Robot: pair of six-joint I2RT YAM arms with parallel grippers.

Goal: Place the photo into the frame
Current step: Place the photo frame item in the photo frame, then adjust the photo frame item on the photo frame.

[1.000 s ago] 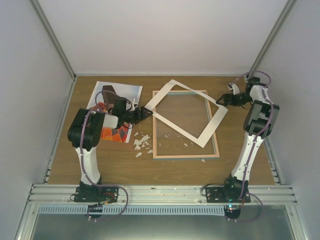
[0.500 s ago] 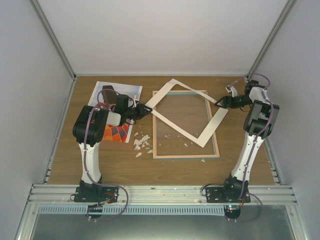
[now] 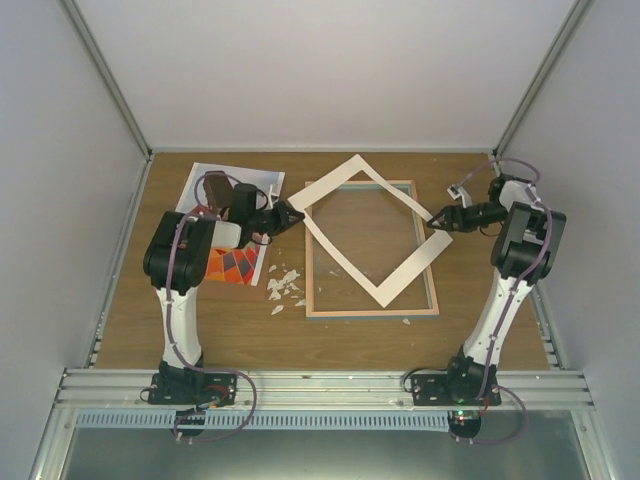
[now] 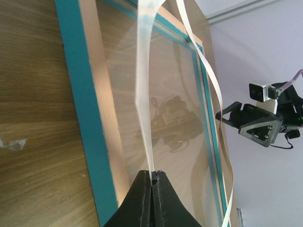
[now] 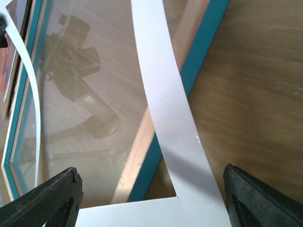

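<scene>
Top external: orange-red balloon photo flat, left of teal frame.

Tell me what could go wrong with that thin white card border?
The left hand pinches the mat by one corner and it bows, so it may crease or tear. The right hand is open around the far corner; a misjudged close could drop it on the frame.

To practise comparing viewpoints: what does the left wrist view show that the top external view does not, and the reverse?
Only the left wrist view shows the left gripper pinched shut on the thin edge of the cream mat. Only the top view shows the photo on the table. Both show the frame, the mat askew over it, and the right gripper.
</scene>
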